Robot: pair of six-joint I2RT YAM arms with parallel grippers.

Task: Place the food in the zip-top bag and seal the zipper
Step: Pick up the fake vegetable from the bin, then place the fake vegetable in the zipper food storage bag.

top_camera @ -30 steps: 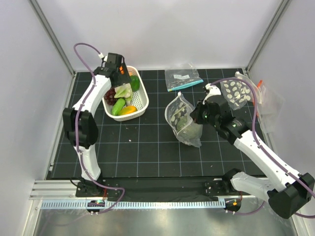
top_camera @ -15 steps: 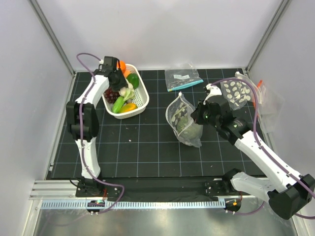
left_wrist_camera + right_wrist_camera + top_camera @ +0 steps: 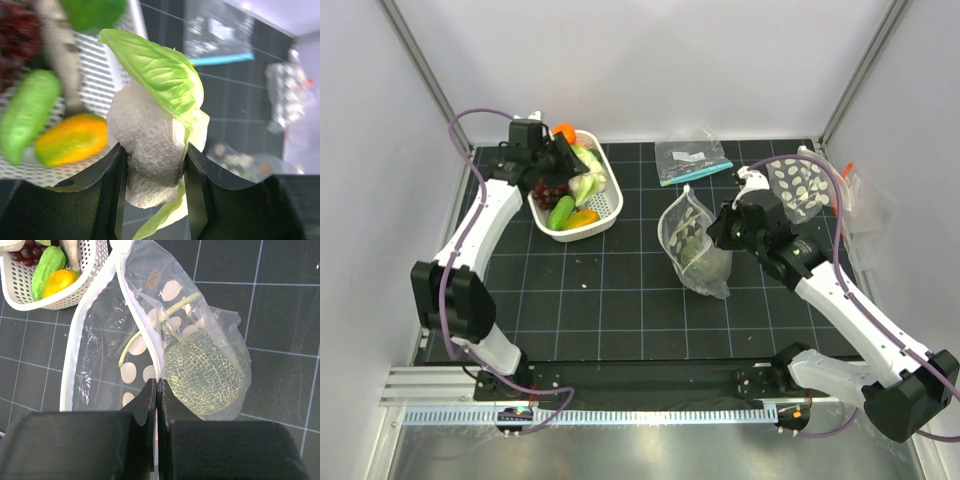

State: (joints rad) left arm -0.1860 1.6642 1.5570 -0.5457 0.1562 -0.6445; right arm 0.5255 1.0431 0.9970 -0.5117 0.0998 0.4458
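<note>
White cauliflower [image 3: 145, 135] sits clamped in the left gripper [image 3: 152, 156] above the basket [image 3: 618, 210] at the top view's upper left, while the zip-top bag [image 3: 685, 235], melon [image 3: 205, 372] inside, stands to its lower right, zipper [image 3: 73, 360] rim pinched by the right gripper [image 3: 157, 386].

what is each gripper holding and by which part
Left gripper: the cauliflower, clamped across its white head. Right gripper: the zip-top bag, pinched on its zipper rim at the opening.
</note>
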